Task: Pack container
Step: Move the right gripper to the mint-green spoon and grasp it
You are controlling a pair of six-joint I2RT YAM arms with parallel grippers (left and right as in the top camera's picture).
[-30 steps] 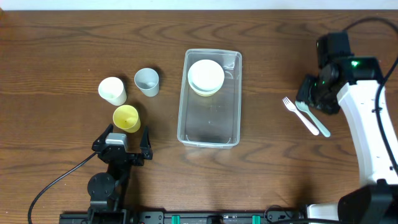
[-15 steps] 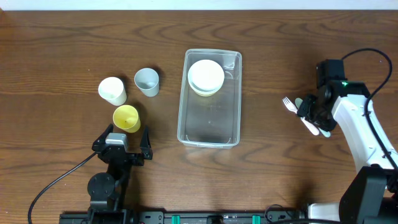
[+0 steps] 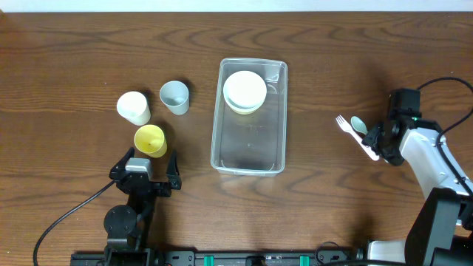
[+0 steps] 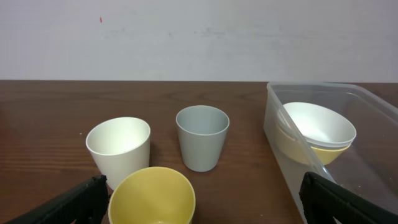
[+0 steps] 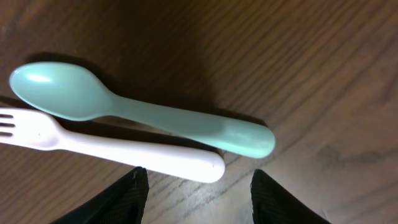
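The clear plastic container (image 3: 248, 161) stands mid-table with two stacked bowls, white on cream (image 3: 244, 91), at its far end; it also shows in the left wrist view (image 4: 292, 162). My right gripper (image 3: 381, 142) is open and low over the handle ends of a mint spoon (image 5: 143, 112) and a white fork (image 5: 118, 148), its fingertips (image 5: 198, 193) apart just short of them. My left gripper (image 3: 144, 164) is open and empty at the near left, right in front of a yellow cup (image 4: 152, 196).
A white cup (image 3: 134, 108) and a grey cup (image 3: 175, 97) stand left of the container, beyond the yellow cup (image 3: 150, 140). The spoon (image 3: 358, 124) and fork (image 3: 343, 123) lie on the table's right side.
My right gripper has moved toward the near edge and dropped low over the spoon and fork handles. The left arm has not moved.
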